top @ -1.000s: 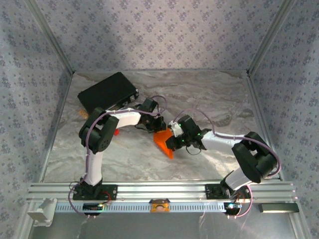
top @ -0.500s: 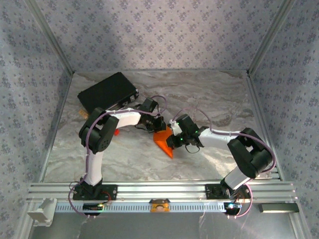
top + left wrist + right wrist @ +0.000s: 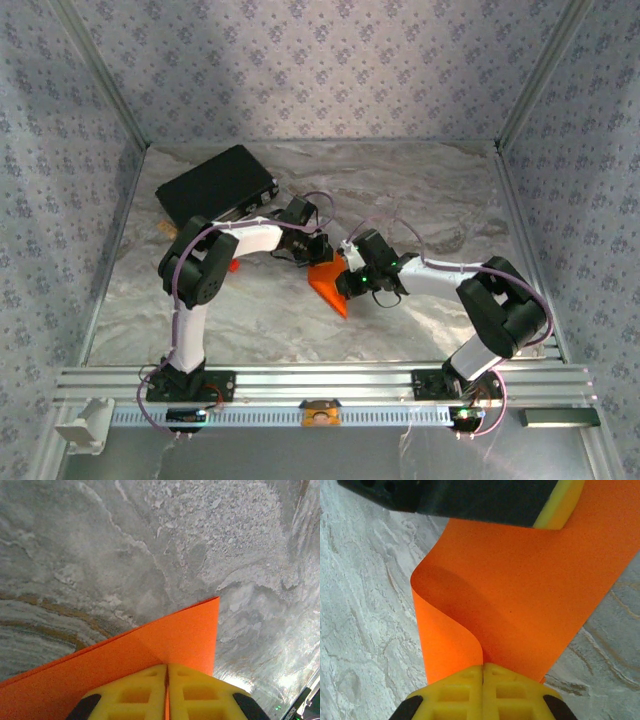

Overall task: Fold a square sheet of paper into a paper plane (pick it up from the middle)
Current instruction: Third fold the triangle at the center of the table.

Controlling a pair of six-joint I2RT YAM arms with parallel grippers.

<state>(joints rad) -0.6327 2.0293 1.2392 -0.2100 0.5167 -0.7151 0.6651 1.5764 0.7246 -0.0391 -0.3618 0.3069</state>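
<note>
The square sheet of paper (image 3: 328,284) is seen near the middle of the tabletop (image 3: 430,190), a little toward the near edge, held between the two arms. It is bright orange and plain. Whether its lower point rests on the surface cannot be told from above.

The left gripper (image 3: 317,254) is placed at the far-left side of the sheet. In the left wrist view its yellow fingers (image 3: 150,673) are pressed together, with their tips down on the face of the paper, inside its edges. A crease line is seen running from the fingertips out to the left. One corner of the sheet is pointed away over the grey marbled surface.

The right gripper (image 3: 347,276) is set against the sheet's right side. In the right wrist view its yellow fingers (image 3: 466,676) are clamped tight on the paper. The paper is bowed into a soft curl left of the grip and is not flat. At the top of that view the sheet is met by the dark body and yellow pad of the left gripper.

A black case (image 3: 216,186) is noted toward the far-left corner of the tabletop, well apart from the sheet. A small red block (image 3: 233,266) is noted beside the left arm's elbow, left of the sheet.
</note>
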